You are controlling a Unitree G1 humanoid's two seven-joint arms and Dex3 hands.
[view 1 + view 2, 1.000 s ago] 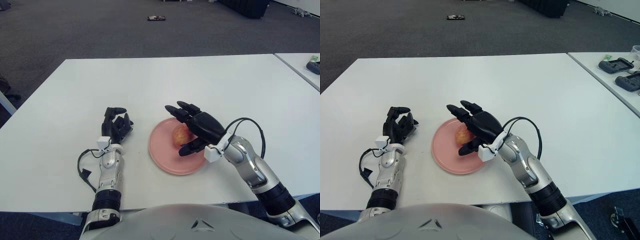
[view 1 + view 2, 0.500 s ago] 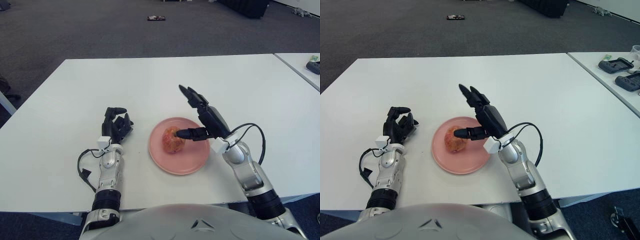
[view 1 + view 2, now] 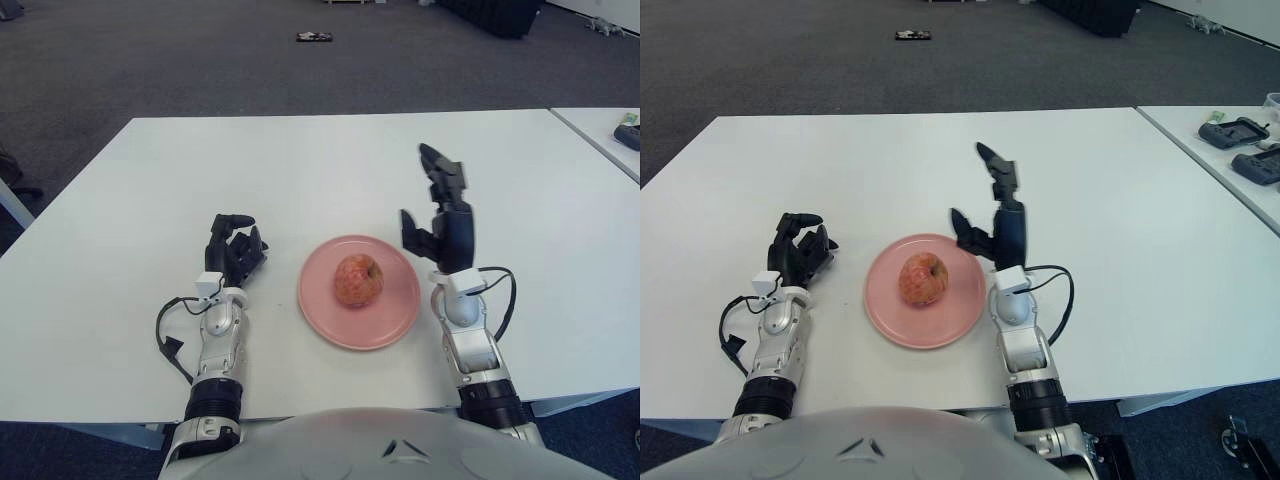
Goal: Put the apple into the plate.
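A red and yellow apple (image 3: 357, 280) sits in the middle of a pink plate (image 3: 323, 318) on the white table. My right hand (image 3: 440, 212) is raised just right of the plate, fingers spread and pointing up, holding nothing. It does not touch the apple. My left hand (image 3: 233, 250) rests on the table left of the plate with its fingers curled, empty.
The white table (image 3: 300, 170) stretches far behind the plate. A second table at the right (image 3: 1230, 140) carries dark devices (image 3: 1232, 130). A small dark object (image 3: 312, 37) lies on the carpet beyond.
My right hand drew back to the right of the plate, rising upright. The apple now sits uncovered on the plate. The left hand has not moved.
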